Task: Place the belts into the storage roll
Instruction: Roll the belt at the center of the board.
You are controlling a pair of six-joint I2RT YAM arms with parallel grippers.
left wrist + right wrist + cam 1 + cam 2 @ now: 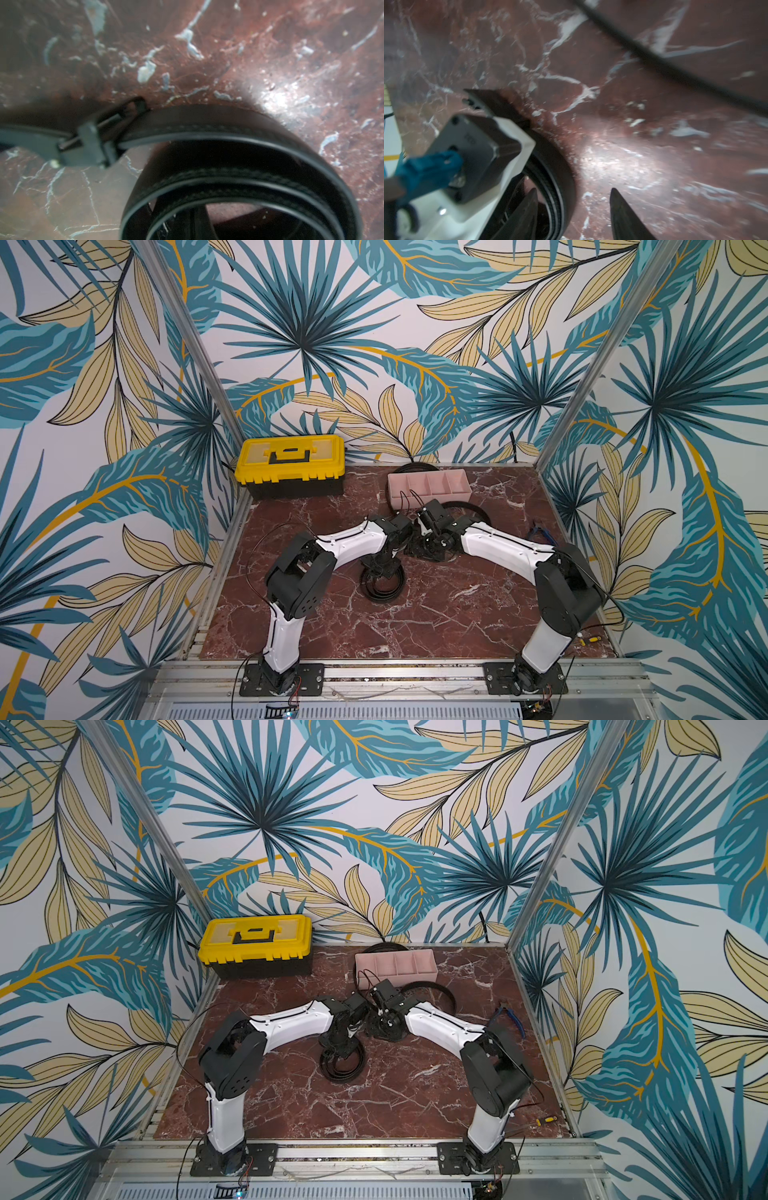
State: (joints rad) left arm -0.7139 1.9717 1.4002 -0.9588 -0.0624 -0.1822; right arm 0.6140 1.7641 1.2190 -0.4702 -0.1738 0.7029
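Working over a red marble table (457, 614) boxed in by leaf-print walls. Holding the left gripper (376, 568) clenched, low at the rim of the coiled belt (384, 589). Not showing, in any view, whether strap is caught between the jaws. Resting that coiled belt on edge on the marble, opening upward, with the buckle (89, 143) trailing off one side in the left wrist view.

Hanging the right gripper (573, 191) released and empty just beside it, at about 2 o'clock from the left gripper in both top views. Reaching one finger (525, 212) over the coil's rim.

Judging the coming move to be a change of grip. Finding the storage roll (453, 494) at about 1 o'clock from the left gripper, near but apart. Running its long axis roughly 9 to 3, with four compartments side by side, all appearing empty. Treating the coil as round, so having no long axis to line up, only the trailing buckle end to mind.

Seeing the loose belt (469, 508) looped around the storage roll, showing at 12 o'clock behind it and 4 o'clock in front, probably lying across the approach. Counting the left arm nearer the coil and the right arm slightly nearer the storage roll. Leaving the yellow toolbox (291, 464) at 11 o'clock, well apart.
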